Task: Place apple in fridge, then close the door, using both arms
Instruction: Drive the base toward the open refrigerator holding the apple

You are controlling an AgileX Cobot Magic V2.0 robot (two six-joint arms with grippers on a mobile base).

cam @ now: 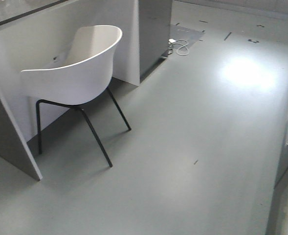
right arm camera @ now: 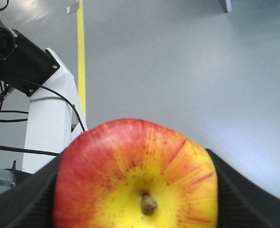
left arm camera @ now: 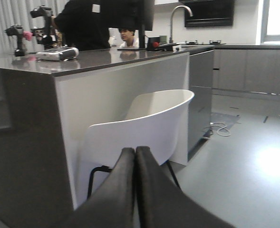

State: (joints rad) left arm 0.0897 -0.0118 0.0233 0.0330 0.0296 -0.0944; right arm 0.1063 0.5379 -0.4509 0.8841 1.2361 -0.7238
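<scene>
Kitchen: island counter (left arm camera: 106, 56), faucet (left arm camera: 171, 24)

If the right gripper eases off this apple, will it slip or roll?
The apple looks round and smooth-skinned, so it would probably roll once set on a flat surface. The pads press both its sides, which seems a firm grip, but glossy skin may slip. Hard squeezing could bruise it.

Grey floor (cam: 192, 147), white chair (cam: 80, 68) (black-legged), cable (cam: 181, 47)

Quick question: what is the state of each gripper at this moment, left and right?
Left gripper: shut, jaws pressed together, nothing between them.
Right gripper: shut on the apple.
</scene>
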